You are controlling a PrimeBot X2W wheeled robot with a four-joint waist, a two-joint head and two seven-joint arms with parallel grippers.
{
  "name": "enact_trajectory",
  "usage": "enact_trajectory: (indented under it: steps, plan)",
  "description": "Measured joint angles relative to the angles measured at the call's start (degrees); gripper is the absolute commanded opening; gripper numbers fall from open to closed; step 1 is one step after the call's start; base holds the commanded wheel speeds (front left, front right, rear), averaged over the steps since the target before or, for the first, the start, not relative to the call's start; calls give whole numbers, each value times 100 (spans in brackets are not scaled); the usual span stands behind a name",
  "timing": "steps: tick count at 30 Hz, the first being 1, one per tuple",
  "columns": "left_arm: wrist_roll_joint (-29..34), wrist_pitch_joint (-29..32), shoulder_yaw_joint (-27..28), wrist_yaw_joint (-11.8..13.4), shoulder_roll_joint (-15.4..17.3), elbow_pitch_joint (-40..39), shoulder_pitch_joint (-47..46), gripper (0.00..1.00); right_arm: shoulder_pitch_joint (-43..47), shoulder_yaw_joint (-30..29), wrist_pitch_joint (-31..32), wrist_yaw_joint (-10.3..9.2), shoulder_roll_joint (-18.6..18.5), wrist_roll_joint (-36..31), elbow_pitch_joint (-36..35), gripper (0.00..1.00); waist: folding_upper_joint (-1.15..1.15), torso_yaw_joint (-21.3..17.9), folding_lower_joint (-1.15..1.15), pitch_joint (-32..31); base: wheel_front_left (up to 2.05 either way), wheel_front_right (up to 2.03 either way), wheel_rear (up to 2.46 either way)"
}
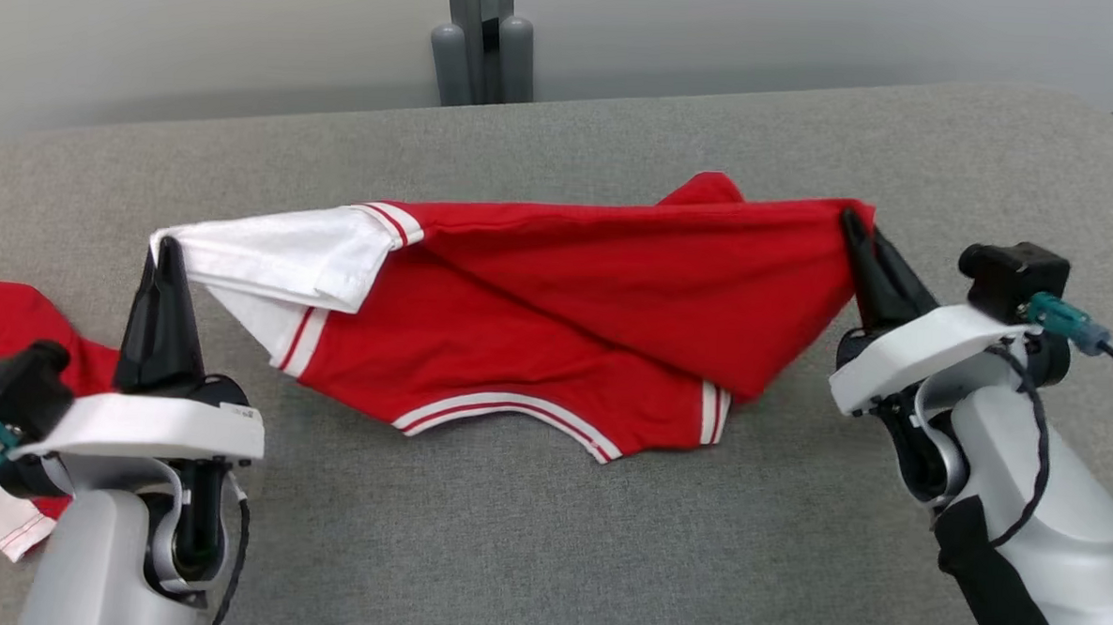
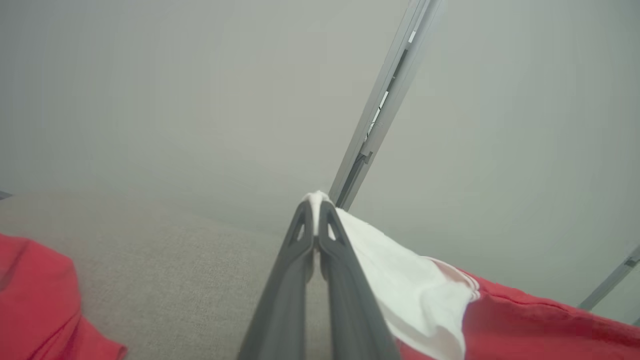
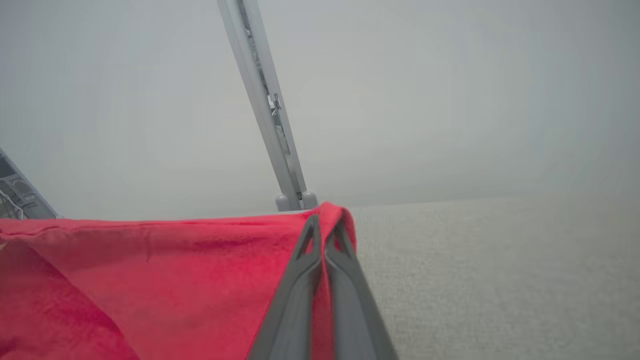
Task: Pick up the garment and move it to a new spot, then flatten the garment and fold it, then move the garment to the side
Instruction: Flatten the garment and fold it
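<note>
Head view showed the garment (image 1: 556, 322) held stretched, hem touching the table (image 1: 508, 555) — left fingers (image 1: 160, 323) pinched its white sleeve, right fingers (image 1: 882, 280) pinched a red corner. Pick-up looked done — flattening, folding and moving aside all remained.

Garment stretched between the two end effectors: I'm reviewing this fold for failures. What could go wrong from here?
1. The left end effector holds the garment by just a white sleeve tip; under tension it may slip.
2. The right end effector grips a bunched red corner, and the lower layer lies creased on the table, so the fold may land uneven.
3. A second garment lies beside the left arm and could get dragged.
</note>
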Motion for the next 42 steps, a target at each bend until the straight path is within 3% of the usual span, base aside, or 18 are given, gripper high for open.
enact_trajectory:
  steps: [7,13,20,24,33,38,42]
  plan:
    - [-428,918,-7,-349,387,-563,-487,0,-73,-257,-1,0,-394,-54,-866,0,0,-110,0,-367,0,0,0]
    - [-808,2085,-94,-544,891,-1238,-1141,0,-517,-328,-2,1,-896,-102,-1371,0,0,-191,0,-755,0,0,0]
    - [-1150,2852,-74,-447,1076,-1736,-1670,0,-864,-554,97,1,-1220,-180,-1677,0,0,-237,0,-1088,0,0,0]
    - [-1212,3144,-241,-357,1054,-1558,-2029,0,-984,-565,392,0,-1107,-204,-1624,0,0,-218,0,-1088,0,0,0]
    - [-219,1931,-737,-564,1025,579,-4487,0,-2735,-92,326,1,-856,-608,-204,0,0,-124,0,-383,0,0,0]
    - [632,422,-1090,-666,1072,2226,-6646,0,-4363,-174,22,1,-727,-1051,700,0,0,-75,0,637,0,0,0]
    - [780,-159,-1068,-668,966,2818,-7752,0,-5060,-189,0,2,-592,-1159,661,0,0,-47,0,1269,0,0,0]
